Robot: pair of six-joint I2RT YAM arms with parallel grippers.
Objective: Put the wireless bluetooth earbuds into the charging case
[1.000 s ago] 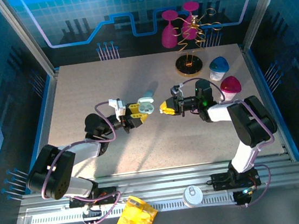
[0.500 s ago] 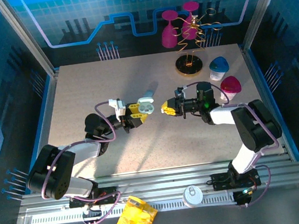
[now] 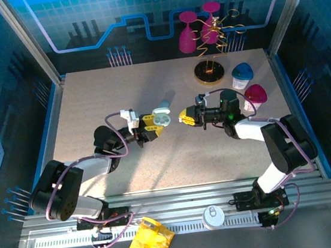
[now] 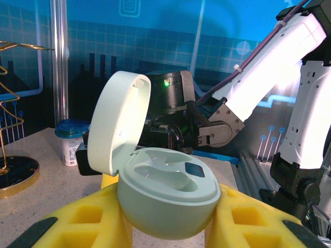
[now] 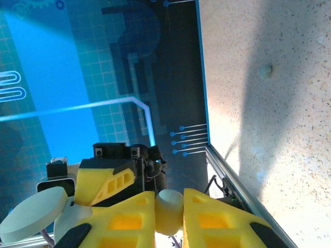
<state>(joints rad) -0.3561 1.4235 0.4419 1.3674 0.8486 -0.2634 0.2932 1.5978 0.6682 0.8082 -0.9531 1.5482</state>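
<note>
"From above, what has each tool got?"
"The left tool (image 3: 156, 126) is clamped on the open charging case (image 3: 163, 119) over the table (image 3: 90, 103). The right tool (image 3: 183, 117) faces it, just apart."
"Left wrist?"
"The lid (image 4: 121, 129) is tipped back, both wells showing."
"Right wrist?"
"Fingers nearly closed, pinching a pale earbud (image 5: 169, 209)."
</note>
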